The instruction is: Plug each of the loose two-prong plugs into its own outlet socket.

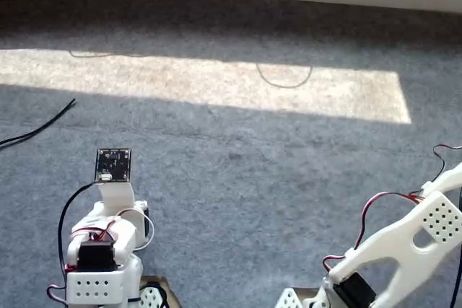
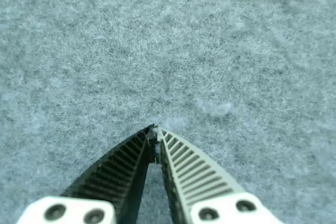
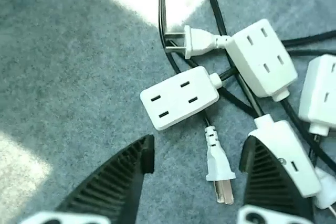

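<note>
In the right wrist view, white outlet blocks lie in a tangle of black cords on grey carpet. One two-socket block [image 3: 179,98] lies nearest, another block [image 3: 261,57] beyond it, a third [image 3: 319,94] at the edge. A loose white two-prong plug [image 3: 219,170] lies between my right gripper's fingers, prongs pointing toward the camera. A second plug [image 3: 197,41] lies farther off beside the far block. My right gripper [image 3: 197,161] is open above them. My left gripper [image 2: 156,130] is shut, empty, its tips close over bare carpet. In the high view the left arm [image 1: 105,250] sits low left, the right arm [image 1: 404,239] low right.
A fourth white block [image 3: 286,150] lies under the right gripper's far finger. A black cable [image 1: 40,129] runs off at the left edge of the carpet. A sunlit band [image 1: 209,81] crosses the carpet in the high view.
</note>
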{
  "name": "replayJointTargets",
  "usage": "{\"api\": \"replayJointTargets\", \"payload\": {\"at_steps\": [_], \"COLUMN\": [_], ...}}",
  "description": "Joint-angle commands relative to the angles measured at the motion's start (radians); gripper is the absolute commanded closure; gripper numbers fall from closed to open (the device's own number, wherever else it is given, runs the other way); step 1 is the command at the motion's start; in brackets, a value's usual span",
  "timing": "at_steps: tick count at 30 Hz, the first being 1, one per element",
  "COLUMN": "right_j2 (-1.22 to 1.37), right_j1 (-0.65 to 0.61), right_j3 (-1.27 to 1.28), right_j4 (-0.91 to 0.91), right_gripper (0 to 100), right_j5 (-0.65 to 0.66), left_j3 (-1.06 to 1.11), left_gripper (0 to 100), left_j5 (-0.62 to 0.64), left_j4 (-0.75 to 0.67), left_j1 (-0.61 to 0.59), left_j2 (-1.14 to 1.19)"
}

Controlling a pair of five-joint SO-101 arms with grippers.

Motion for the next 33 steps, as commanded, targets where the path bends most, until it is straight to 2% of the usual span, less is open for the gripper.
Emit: {"api": "replayJointTargets", "payload": {"at_steps": [1, 4, 9, 15, 27, 33], "right_j2": [0.012, 0.022, 0.025, 0.062, 0.18, 0.246], "right_j1": [-0.002, -0.021, -0.076, -0.082, -0.024, -0.012], "right_j3": [-0.059, -0.062, -0.062, -0.058, -0.058, -0.058], "right_j4": [0.005, -0.005, -0.03, -0.142, -0.329, -0.349], "right_gripper": [73.2, 73.2, 73.2, 73.2, 73.2, 76.3], "right_j5": [-0.164, -0.245, -0.255, -0.384, -0.387, -0.384], "left_j3": [0.004, 0.004, 0.004, 0.004, 0.004, 0.004], "left_gripper": [99, 99, 99, 99, 99, 99], "left_j5": [-0.006, -0.006, -0.006, -0.006, -0.006, -0.006], "left_j4": [0.0, 0.0, 0.0, 0.0, 0.0, 0.0], "left_j1": [0.016, 0.016, 0.016, 0.016, 0.016, 0.016], "left_j2": [0.001, 0.001, 0.001, 0.001, 0.001, 0.001]}}
